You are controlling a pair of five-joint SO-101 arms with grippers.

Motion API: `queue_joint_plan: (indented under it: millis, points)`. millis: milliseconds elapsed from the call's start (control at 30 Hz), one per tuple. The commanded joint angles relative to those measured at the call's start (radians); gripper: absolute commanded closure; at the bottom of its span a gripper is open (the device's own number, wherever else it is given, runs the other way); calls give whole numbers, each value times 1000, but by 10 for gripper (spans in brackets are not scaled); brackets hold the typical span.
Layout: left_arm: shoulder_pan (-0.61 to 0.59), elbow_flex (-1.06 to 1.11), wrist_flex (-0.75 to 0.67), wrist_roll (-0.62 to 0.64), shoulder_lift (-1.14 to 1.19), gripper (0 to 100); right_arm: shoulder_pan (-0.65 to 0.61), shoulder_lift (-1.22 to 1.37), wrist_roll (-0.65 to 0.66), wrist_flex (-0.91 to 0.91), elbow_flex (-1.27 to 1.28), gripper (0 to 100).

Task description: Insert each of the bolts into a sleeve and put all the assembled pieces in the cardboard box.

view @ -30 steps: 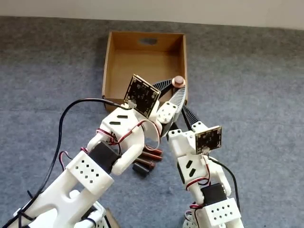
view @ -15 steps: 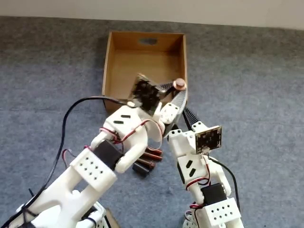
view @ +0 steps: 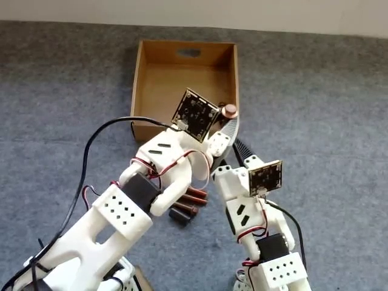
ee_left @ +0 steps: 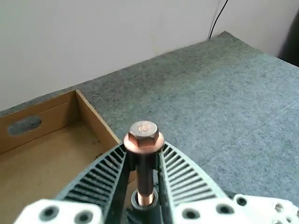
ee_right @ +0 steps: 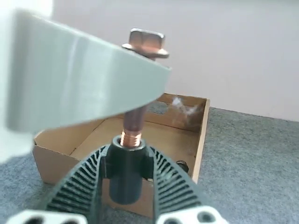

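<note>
Cardboard box point(view: 138, 73): arms point(view: 167, 159) crowd near wall, far half open.

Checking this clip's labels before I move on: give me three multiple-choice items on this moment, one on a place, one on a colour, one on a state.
1. Where is the threaded tip of the bolt?
A. at the mouth of the sleeve
B. flat on the box floor
C. on the carpet

2. What colour is the bolt's head?
A. blue
B. copper
C. white

3. How is the left pincer?
A. open and empty
B. shut on a sleeve
C. shut on the bolt

Answers:
1 A: the right wrist view shows the threaded tip meeting the top of the sleeve, which the right pincer grips.
2 B: the hex head shines copper in both wrist views.
3 C: its fingers clamp the shank just under the head.
</note>
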Motion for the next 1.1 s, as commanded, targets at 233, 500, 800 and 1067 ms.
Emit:
queue_joint_plan:
  millis: [233,500,800,1067]
  points:
    - [-8,-48,21,-9,1,991,-8,-15,-9,-24,-5,993]
    - [-133,-35,44,-5,-1,991,-8,-15,-9,-24,-5,993]
    - [-139,-25,150,-5,-1,991,-8,-10,-9,-24,-4,993]
    - [-142,68,161,-5,-1,991,-8,-10,-9,-24,-4,993]
